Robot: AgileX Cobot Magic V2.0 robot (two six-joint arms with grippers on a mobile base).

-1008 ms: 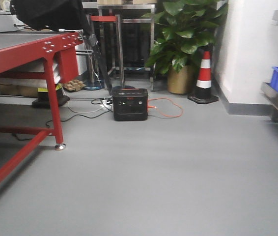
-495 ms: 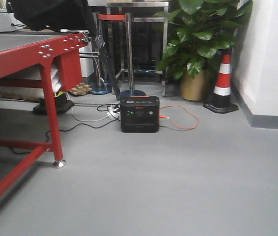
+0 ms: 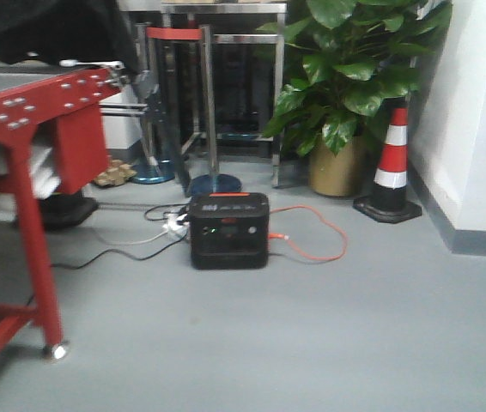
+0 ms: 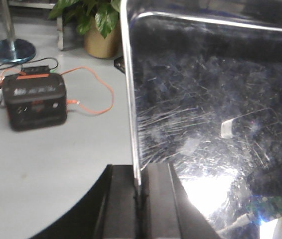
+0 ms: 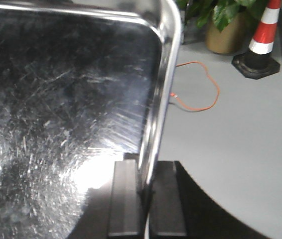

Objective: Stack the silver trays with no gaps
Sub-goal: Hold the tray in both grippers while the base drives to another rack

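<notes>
One silver tray hangs between my two grippers, above the grey floor. In the left wrist view its scratched, mirror-like inside (image 4: 211, 99) fills the right side, and my left gripper (image 4: 140, 199) is shut on its thin left rim. In the right wrist view the same silver tray (image 5: 56, 89) fills the left side. My right gripper (image 5: 146, 199) is shut on its rolled right rim. Neither the tray nor the grippers show in the front view. No other silver tray is in view.
A red metal table (image 3: 20, 112) stands at the left. A black power station (image 3: 228, 230) with an orange cable (image 3: 320, 245) sits on the floor ahead. Behind it are a stanchion (image 3: 213, 182), a potted plant (image 3: 355, 77), a traffic cone (image 3: 391, 167) and a white wall (image 3: 483, 112).
The front view has moved closer to the power station and plant. The red table has slid to the left edge, and the shelf with a blue bin at the right has left the view.
</notes>
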